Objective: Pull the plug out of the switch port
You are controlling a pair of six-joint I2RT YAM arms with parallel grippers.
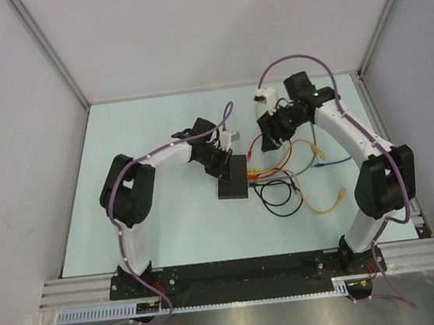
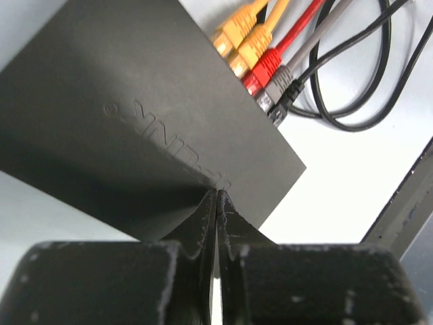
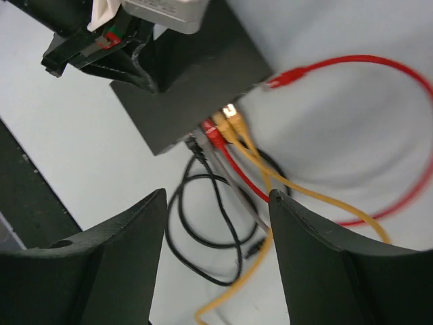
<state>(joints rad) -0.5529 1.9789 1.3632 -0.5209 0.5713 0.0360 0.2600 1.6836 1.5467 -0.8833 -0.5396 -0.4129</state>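
Note:
The switch (image 1: 232, 179) is a flat matte-black box on the table. It fills the left wrist view (image 2: 135, 115) and shows at the top of the right wrist view (image 3: 196, 74). Two yellow plugs (image 2: 238, 40), a red plug (image 2: 260, 71), a grey plug and a black plug sit in ports along its right edge (image 3: 220, 128). My left gripper (image 1: 221, 162) is shut, its tips (image 2: 216, 195) resting on the switch's top. My right gripper (image 1: 267, 135) is open and empty (image 3: 216, 196), hovering above the cables right of the switch.
Red, yellow, grey and black cables (image 1: 282, 182) loop on the table right of the switch. A loose red plug (image 3: 277, 81) lies beside the switch's far corner. A blue cable end (image 1: 331, 163) and a yellow cable end (image 1: 338, 196) lie further right. Walls enclose the table.

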